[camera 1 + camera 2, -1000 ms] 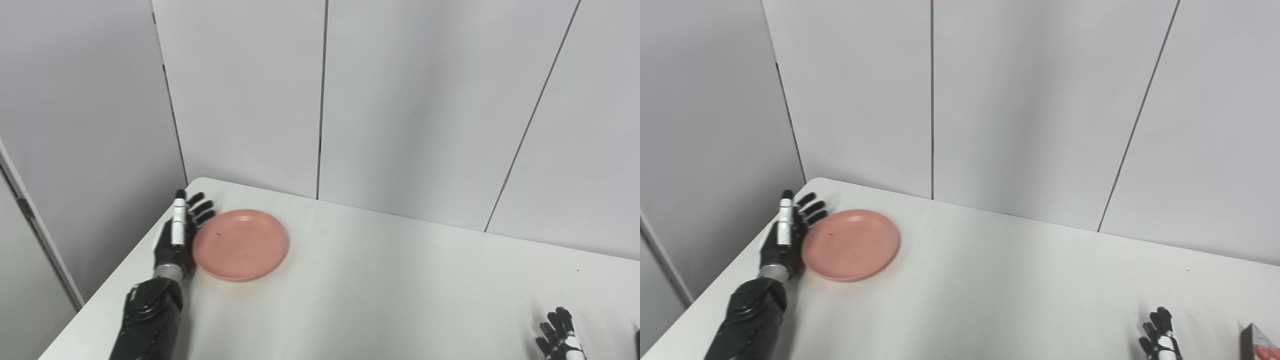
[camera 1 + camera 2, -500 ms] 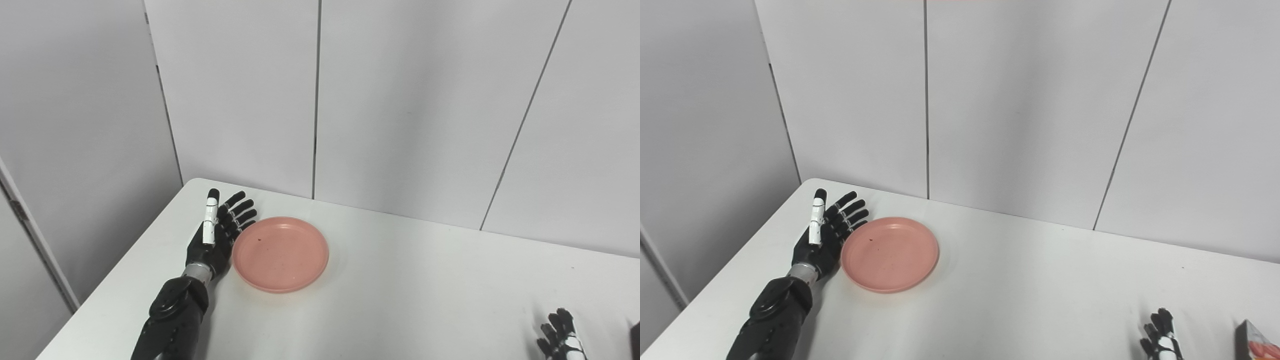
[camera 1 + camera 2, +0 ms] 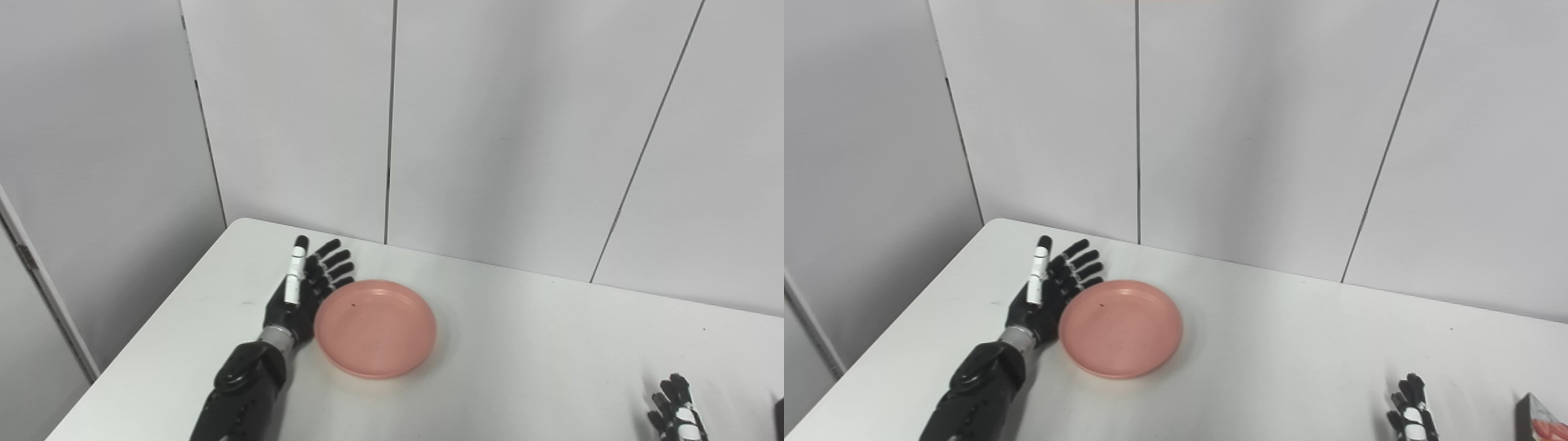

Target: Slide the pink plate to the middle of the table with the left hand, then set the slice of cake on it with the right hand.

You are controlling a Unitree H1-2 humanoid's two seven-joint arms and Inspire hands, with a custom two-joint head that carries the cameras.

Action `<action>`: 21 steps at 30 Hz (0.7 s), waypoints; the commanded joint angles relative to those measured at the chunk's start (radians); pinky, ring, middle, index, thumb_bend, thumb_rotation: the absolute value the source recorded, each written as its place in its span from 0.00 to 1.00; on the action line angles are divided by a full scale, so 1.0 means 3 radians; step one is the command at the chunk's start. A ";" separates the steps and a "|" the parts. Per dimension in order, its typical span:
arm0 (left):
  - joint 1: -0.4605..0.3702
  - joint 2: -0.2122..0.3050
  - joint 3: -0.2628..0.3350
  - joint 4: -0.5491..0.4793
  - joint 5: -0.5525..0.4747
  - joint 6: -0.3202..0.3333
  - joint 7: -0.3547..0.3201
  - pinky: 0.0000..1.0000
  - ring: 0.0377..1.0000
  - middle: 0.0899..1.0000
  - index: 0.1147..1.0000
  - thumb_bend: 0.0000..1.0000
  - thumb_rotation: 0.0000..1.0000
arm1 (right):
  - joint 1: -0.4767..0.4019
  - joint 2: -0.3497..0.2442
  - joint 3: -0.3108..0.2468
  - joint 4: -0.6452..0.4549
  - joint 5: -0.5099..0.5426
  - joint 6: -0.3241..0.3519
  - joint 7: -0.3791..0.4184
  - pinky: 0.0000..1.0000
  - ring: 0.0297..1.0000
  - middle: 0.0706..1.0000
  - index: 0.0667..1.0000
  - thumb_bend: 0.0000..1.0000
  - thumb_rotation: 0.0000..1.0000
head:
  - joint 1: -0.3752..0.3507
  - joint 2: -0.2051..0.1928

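Observation:
A pink plate [image 3: 375,327] lies on the white table [image 3: 527,355], left of centre. My left hand [image 3: 304,288] is open, fingers straight and apart, its palm pressed against the plate's left rim. My right hand [image 3: 1410,416] rests at the bottom right edge with only its fingertips in view, spread apart and holding nothing. The slice of cake [image 3: 1538,421] stands at the bottom right corner of the right eye view, just right of my right hand and cut off by the frame.
White wall panels [image 3: 490,135] stand close behind the table's far edge. The table's left edge [image 3: 159,312] runs diagonally near my left arm, with a drop to the floor beyond it.
My left hand has pushed the pink plate to the right and a little nearer, toward the table's middle. My right hand has stayed in place.

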 commanded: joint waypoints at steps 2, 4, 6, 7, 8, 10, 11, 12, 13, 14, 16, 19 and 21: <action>-0.0007 -0.0136 -0.0124 -0.0134 0.0093 0.0085 0.0033 0.80 0.82 0.81 0.80 0.77 0.95 | -0.0064 0.0011 0.0005 -0.0156 0.0014 0.0001 -0.0005 1.00 1.00 1.00 1.00 0.50 0.94 | -0.0062 0.0017; 0.0020 -0.0222 -0.0188 -0.0192 0.0154 0.0081 0.0061 0.81 0.82 0.82 0.81 0.77 0.95 | -0.0061 0.0019 0.0012 -0.0164 -0.0008 -0.0026 -0.0013 1.00 1.00 1.00 1.00 0.50 0.93 | -0.0082 0.0025; 0.0059 -0.0311 -0.0209 -0.0265 0.0163 0.0092 0.0115 0.81 0.82 0.81 0.80 0.77 0.95 | -0.0058 0.0030 0.0016 -0.0174 -0.0022 -0.0046 -0.0022 1.00 1.00 1.00 1.00 0.47 0.93 | -0.0148 0.0052; 0.0080 -0.0362 -0.0207 -0.0302 0.0156 0.0082 0.0139 0.80 0.81 0.80 0.79 0.76 0.96 | -0.0057 0.0035 0.0018 -0.0180 -0.0027 -0.0055 -0.0028 1.00 1.00 1.00 1.00 0.45 0.93 | -0.0148 0.0052; 0.0102 -0.0411 -0.0200 -0.0346 0.0153 0.0077 0.0167 0.80 0.81 0.80 0.79 0.76 0.97 | -0.0054 0.0041 0.0021 -0.0190 -0.0025 -0.0061 -0.0028 1.00 1.00 1.00 1.00 0.45 0.93 | -0.0197 0.0073; 0.0153 -0.0475 -0.0246 -0.0439 0.0206 0.0072 0.0191 0.80 0.81 0.80 0.78 0.75 0.97 | -0.0044 0.0055 0.0026 -0.0221 -0.0034 -0.0046 -0.0040 1.00 1.00 1.00 1.00 0.44 0.92 | -0.0258 0.0094; 0.0179 -0.0495 -0.0284 -0.0486 0.0247 0.0074 0.0194 0.83 0.83 0.82 0.81 0.75 0.99 | -0.0039 0.0063 0.0028 -0.0240 -0.0042 -0.0030 -0.0050 1.00 1.00 1.00 1.00 0.42 0.92 | -0.0270 0.0098; 0.0222 -0.0528 -0.0327 -0.0538 0.0284 0.0080 0.0196 0.84 0.84 0.82 0.82 0.75 0.99 | -0.0031 0.0075 0.0035 -0.0274 -0.0063 -0.0008 -0.0068 1.00 1.00 1.00 1.00 0.41 0.91 | -0.0343 0.0127; 0.0251 -0.0551 -0.0354 -0.0573 0.0305 0.0086 0.0200 0.87 0.86 0.84 0.84 0.75 1.00 | -0.0025 0.0083 0.0039 -0.0297 -0.0078 0.0007 -0.0081 1.00 1.00 1.00 1.00 0.40 0.90 | -0.0343 0.0127; 0.0294 -0.0583 -0.0386 -0.0619 0.0326 0.0099 0.0219 0.89 0.87 0.85 0.85 0.74 1.00 | -0.0020 0.0093 0.0049 -0.0323 -0.0083 0.0027 -0.0084 1.00 1.00 1.00 1.00 0.40 0.89 | -0.0445 0.0166; 0.0370 -0.0632 -0.0443 -0.0699 0.0379 0.0116 0.0244 0.90 0.87 0.86 0.86 0.73 1.00 | -0.0017 0.0109 0.0067 -0.0340 -0.0086 0.0034 -0.0087 1.00 1.00 1.00 1.00 0.40 0.88 | -0.0570 0.0215; 0.0490 -0.0687 -0.0532 -0.0819 0.0428 0.0132 0.0228 0.95 0.91 0.89 0.89 0.73 1.00 | -0.0008 0.0134 0.0091 -0.0335 -0.0165 0.0001 -0.0132 1.00 0.99 1.00 1.00 0.36 0.85 | -0.0720 0.0263; 0.0572 -0.0711 -0.0590 -0.0895 0.0420 0.0150 0.0196 0.96 0.92 0.90 0.90 0.72 0.99 | 0.0000 0.0152 0.0114 -0.0339 -0.0245 0.0006 -0.0170 1.00 0.98 0.99 1.00 0.35 0.84 | -0.0835 0.0293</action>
